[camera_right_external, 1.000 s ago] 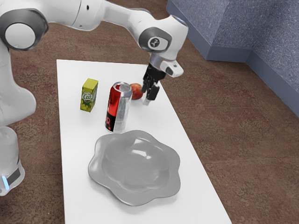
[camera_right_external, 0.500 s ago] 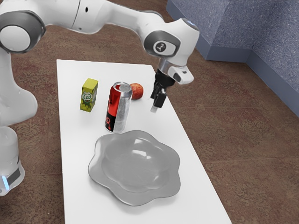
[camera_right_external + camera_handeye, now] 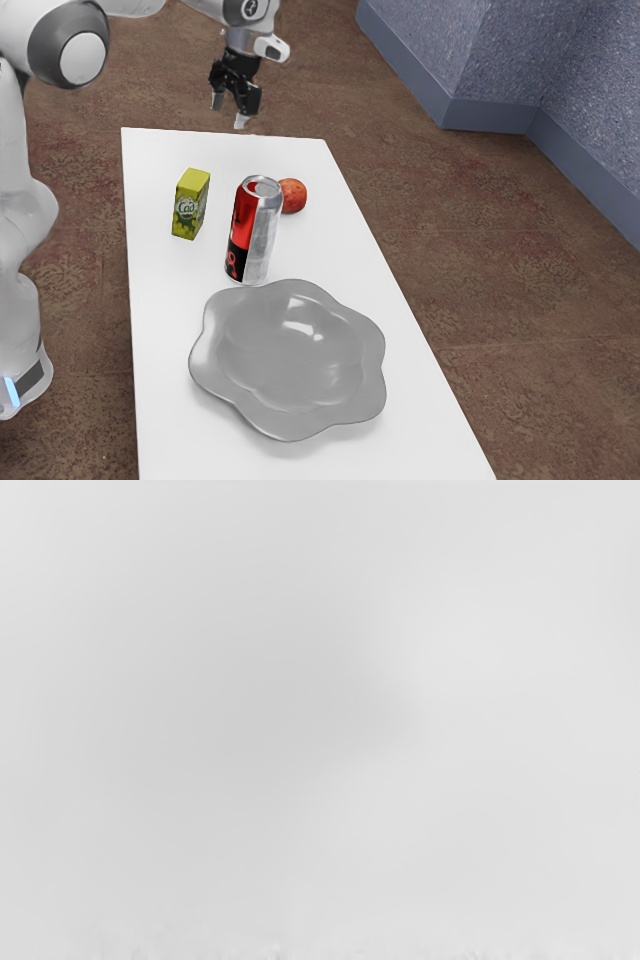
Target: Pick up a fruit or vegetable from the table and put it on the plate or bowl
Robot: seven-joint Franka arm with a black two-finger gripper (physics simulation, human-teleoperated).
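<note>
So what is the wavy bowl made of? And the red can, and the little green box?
The wavy bowl looks like grey glazed ceramic or maybe metal: it is smooth with soft shiny highlights, and I can't tell which. The red can seems to be metal, since its rim and side are silvery and reflective. The little green box looks like printed cardboard, like a juice carton: flat matte faces, sharp edges.

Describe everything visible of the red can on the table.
The can is tall, metal-looking, red and silver with a black mark low on its side and a silver rim on top. It stands upright on the white table, between the green carton and the apple, which it partly hides; whether they touch is unclear. The grey plate lies just in front of its base. Nothing holds it.
</note>
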